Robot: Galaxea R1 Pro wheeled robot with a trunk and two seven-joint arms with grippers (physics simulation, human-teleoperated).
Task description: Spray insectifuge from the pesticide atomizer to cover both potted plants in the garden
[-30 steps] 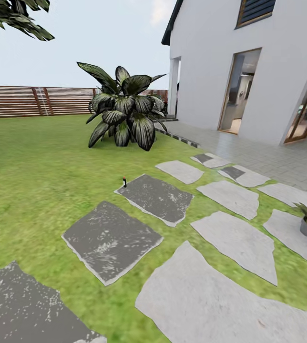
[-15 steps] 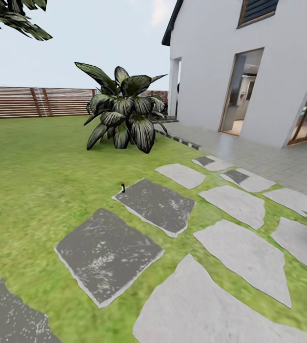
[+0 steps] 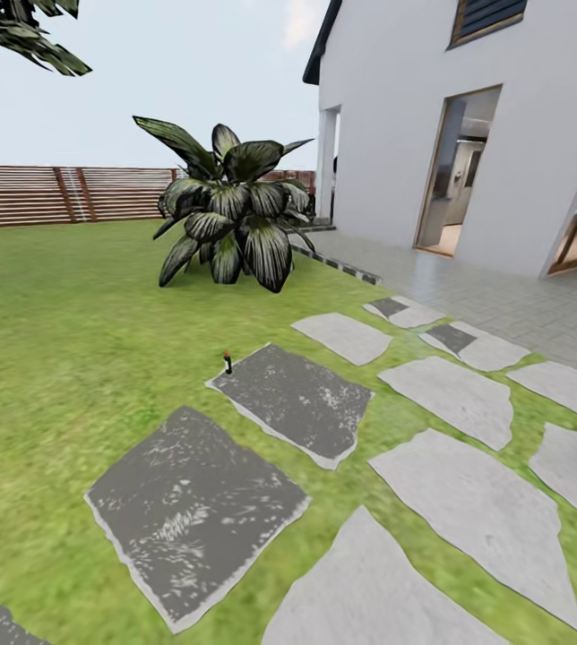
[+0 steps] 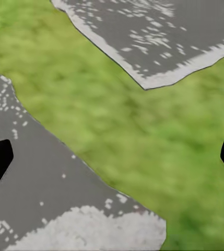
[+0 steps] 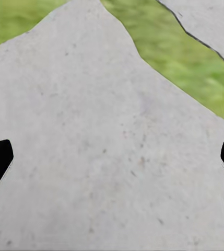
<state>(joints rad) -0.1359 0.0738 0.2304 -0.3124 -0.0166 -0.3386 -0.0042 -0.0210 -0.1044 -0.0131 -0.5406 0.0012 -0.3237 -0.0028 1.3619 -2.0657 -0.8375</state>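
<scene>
The garden lawn (image 3: 64, 305) runs back to a wooden fence (image 3: 20, 193). A large dark shrub (image 3: 226, 210) grows on it near the house (image 3: 468, 134). The atomizer (image 3: 228, 362) stands upright on the far left edge of a dark paving stone (image 3: 293, 399).

The bottle is judged light, rigid, smooth and easily tipped. Grip it around the mid-body, below the red top.

The left gripper (image 4: 112, 157) and right gripper (image 5: 112, 157) both hold their fingers spread wide, empty.

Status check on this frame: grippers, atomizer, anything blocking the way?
Both grippers open, empty: left gripper, right gripper. Pesticide atomizer upright on a dark stepping stone, near its left corner. Nothing in the way.
</scene>
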